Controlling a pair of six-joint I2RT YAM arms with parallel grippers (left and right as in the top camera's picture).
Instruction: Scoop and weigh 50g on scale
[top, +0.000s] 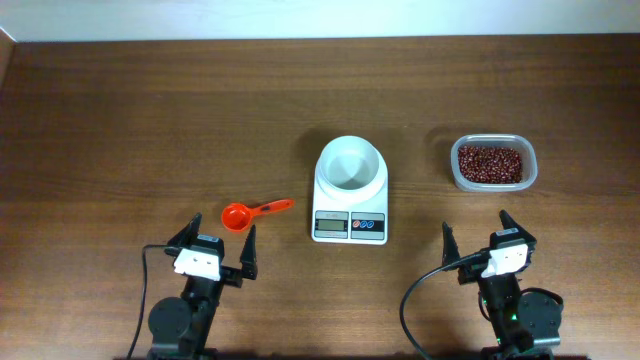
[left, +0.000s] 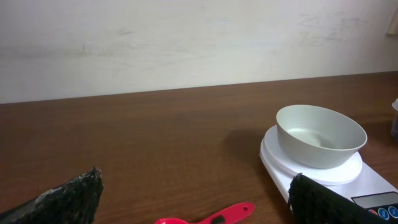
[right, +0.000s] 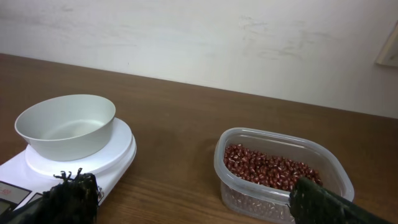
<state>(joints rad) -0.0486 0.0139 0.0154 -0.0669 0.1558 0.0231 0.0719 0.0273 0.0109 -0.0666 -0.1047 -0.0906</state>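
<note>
Overhead, scale (top: 350, 190), display (top: 330, 226) unreadable, beans (top: 490, 163)

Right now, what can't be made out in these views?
- Scale display: the reading is too small overhead. In the left wrist view it is cut by the frame corner and partly behind the left gripper's finger.
- Scoop: the bowl is cut off by the bottom edge in the left wrist view.
- Beans: their depth in the tub is unclear. The right gripper's finger hides the near corner in the right wrist view.
</note>
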